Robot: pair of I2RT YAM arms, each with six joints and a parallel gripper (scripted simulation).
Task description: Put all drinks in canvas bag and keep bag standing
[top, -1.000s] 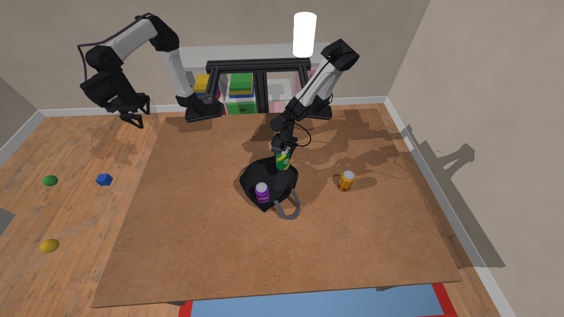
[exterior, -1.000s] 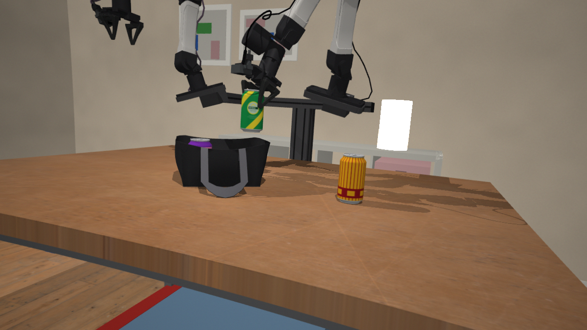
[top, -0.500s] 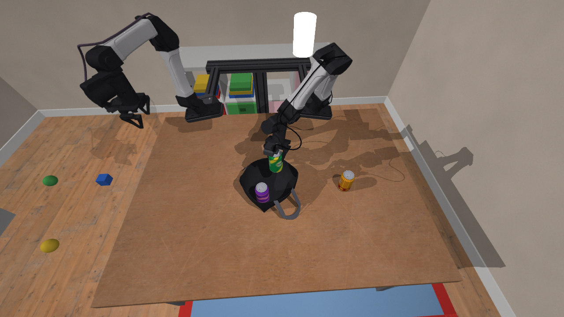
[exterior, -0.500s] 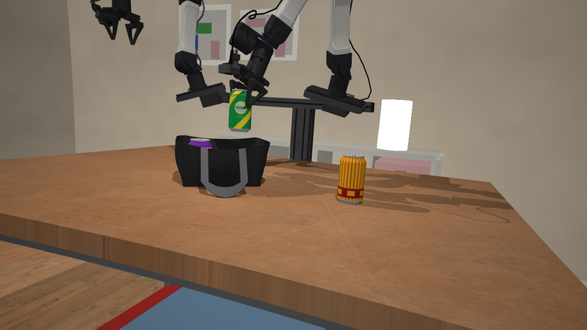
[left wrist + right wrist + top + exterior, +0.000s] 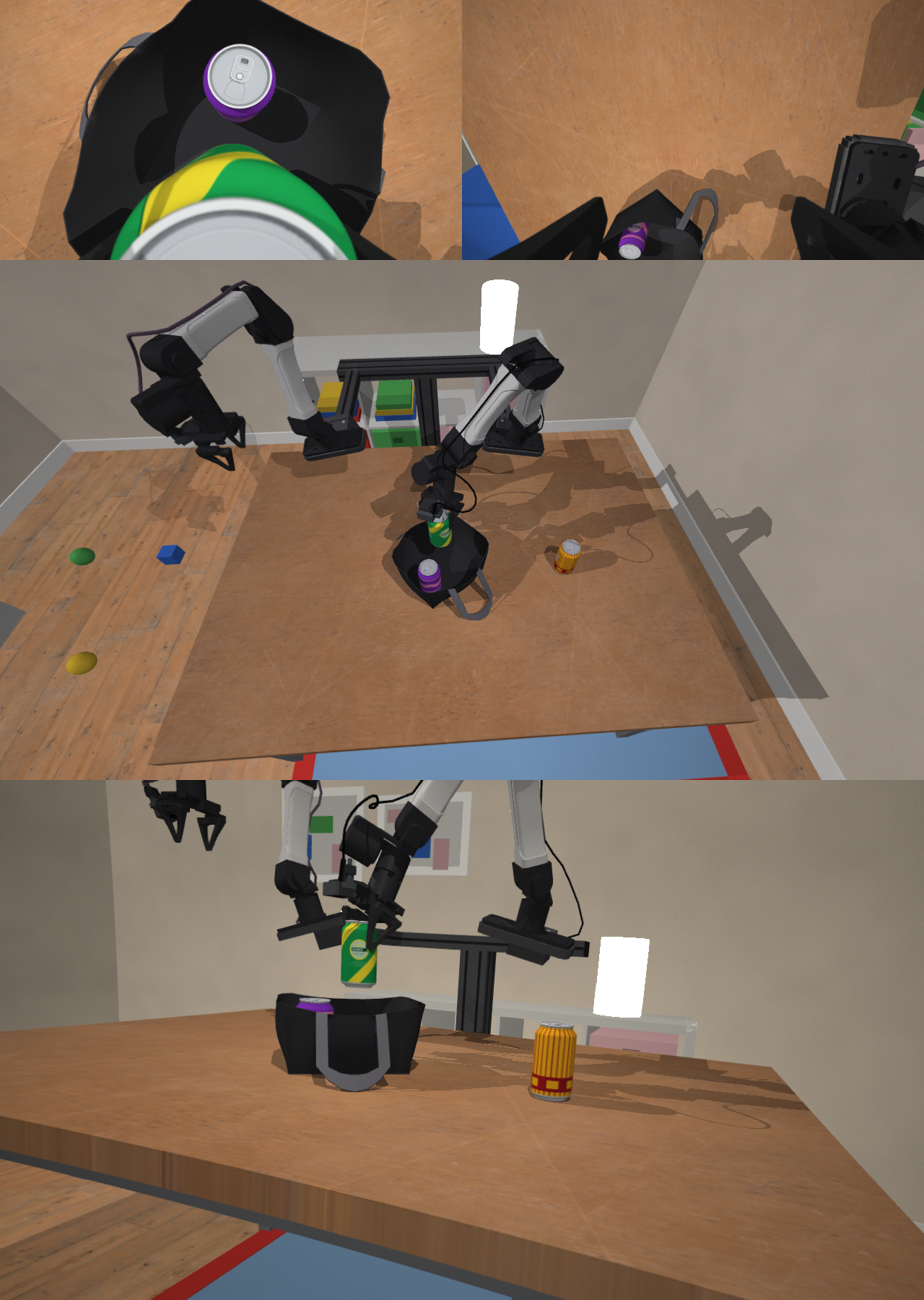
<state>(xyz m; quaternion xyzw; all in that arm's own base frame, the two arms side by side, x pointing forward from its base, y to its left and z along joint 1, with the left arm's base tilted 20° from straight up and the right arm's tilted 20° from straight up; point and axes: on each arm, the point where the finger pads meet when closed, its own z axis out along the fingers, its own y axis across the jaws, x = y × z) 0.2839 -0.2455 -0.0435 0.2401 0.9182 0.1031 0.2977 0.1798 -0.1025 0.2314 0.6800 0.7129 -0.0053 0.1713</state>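
The black canvas bag (image 5: 468, 552) (image 5: 297, 1045) (image 5: 343, 72) (image 5: 657, 207) stands on the table with its walls up and its mouth open. A purple can (image 5: 430, 578) (image 5: 315, 1006) (image 5: 240, 76) (image 5: 634, 238) stands upright inside it. My left gripper (image 5: 440, 513) (image 5: 359, 934) is shut on a green can (image 5: 440, 534) (image 5: 358, 964) (image 5: 274, 184), upright above the bag's mouth, its base clear of the rim in the exterior view. An orange can (image 5: 567, 558) (image 5: 553, 1061) stands upright on the table beside the bag. My right gripper (image 5: 237, 457) (image 5: 193, 845) (image 5: 698, 208) is open and empty, high beyond the table's edge.
A grey handle (image 5: 476, 614) (image 5: 354, 1082) (image 5: 715, 209) hangs outside the bag on the side facing the top and exterior views. A black arm frame (image 5: 419, 366) and a white lamp (image 5: 499, 315) (image 5: 621, 977) stand behind the table (image 5: 362, 680) (image 5: 258, 1142).
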